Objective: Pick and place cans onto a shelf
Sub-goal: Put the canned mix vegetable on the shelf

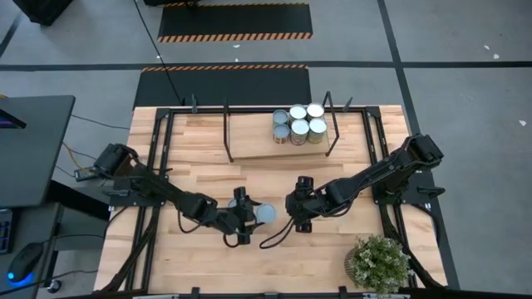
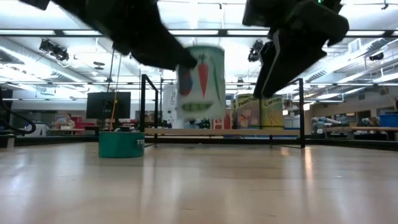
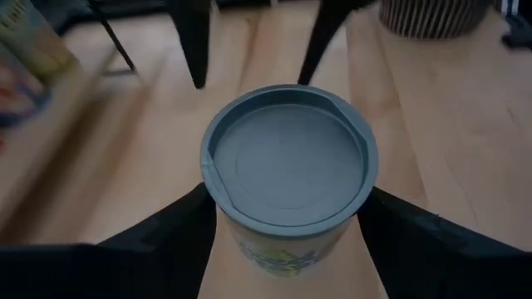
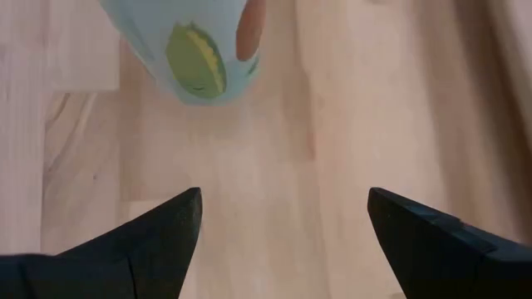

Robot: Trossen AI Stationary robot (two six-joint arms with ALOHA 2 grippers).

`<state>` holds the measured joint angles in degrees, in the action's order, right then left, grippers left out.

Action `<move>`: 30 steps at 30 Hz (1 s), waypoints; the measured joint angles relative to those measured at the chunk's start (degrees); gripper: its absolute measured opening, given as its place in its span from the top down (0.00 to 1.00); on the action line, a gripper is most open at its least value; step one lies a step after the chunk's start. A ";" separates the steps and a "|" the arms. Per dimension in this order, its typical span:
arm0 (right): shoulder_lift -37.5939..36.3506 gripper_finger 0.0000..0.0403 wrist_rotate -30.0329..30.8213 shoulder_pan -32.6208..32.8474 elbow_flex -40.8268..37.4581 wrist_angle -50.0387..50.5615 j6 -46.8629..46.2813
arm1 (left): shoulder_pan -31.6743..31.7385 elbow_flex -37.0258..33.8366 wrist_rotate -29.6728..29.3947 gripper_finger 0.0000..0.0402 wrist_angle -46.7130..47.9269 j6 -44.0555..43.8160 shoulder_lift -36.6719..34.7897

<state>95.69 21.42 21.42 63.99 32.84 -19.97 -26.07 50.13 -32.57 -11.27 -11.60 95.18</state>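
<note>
My left gripper [image 1: 256, 215] is shut on a can [image 1: 266, 213] with a blue-grey round top [image 3: 287, 162] and a pale label showing a carrot and peas [image 2: 200, 81], near the middle of the table. My right gripper [image 1: 293, 205] is open and empty, just right of that can, which shows ahead of its fingers [image 4: 195, 50]. Several more cans [image 1: 299, 123] stand upright on the light wooden shelf [image 1: 249, 145] with black uprights at the far side; some show in the low view [image 2: 258, 112]. My left gripper pinches the can's side wall just under the top rim [image 3: 218, 218] between its two fingers [image 3: 179, 237], one on each opposite side. The fingers come slanting down from the table's left. The can stands upright in the hold, lifted clear of the table [image 2: 200, 81].
A bushy green potted plant [image 1: 378, 264] stands at the near right corner; its striped pot shows in the left wrist view [image 3: 432, 12]. A teal tub [image 2: 121, 144] shows at the left in the low view. The shelf board's left part [image 1: 249, 145] is bare.
</note>
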 joint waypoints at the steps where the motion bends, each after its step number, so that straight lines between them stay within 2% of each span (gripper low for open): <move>1: -0.59 0.13 0.68 0.12 0.00 0.24 -0.02 | 0.51 0.00 0.02 0.30 0.03 0.60 -0.87; 6: -2.46 0.13 3.37 0.99 0.00 0.51 0.32 | 4.64 0.00 0.58 0.30 0.47 4.83 -4.04; 11: -2.68 0.13 5.04 1.77 0.00 1.06 0.38 | 11.92 0.02 3.94 0.30 0.93 7.37 -5.04; 20: -2.66 0.13 5.74 2.06 0.00 0.97 -0.43 | 24.89 -0.02 4.00 0.30 0.31 6.73 -4.42; 30: -2.59 0.13 6.14 2.04 0.00 0.17 -0.45 | 30.69 -0.02 4.12 0.30 0.38 7.52 -4.42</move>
<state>93.10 27.56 23.46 63.99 33.01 -20.43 4.62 50.11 -28.45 -10.89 -4.08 90.76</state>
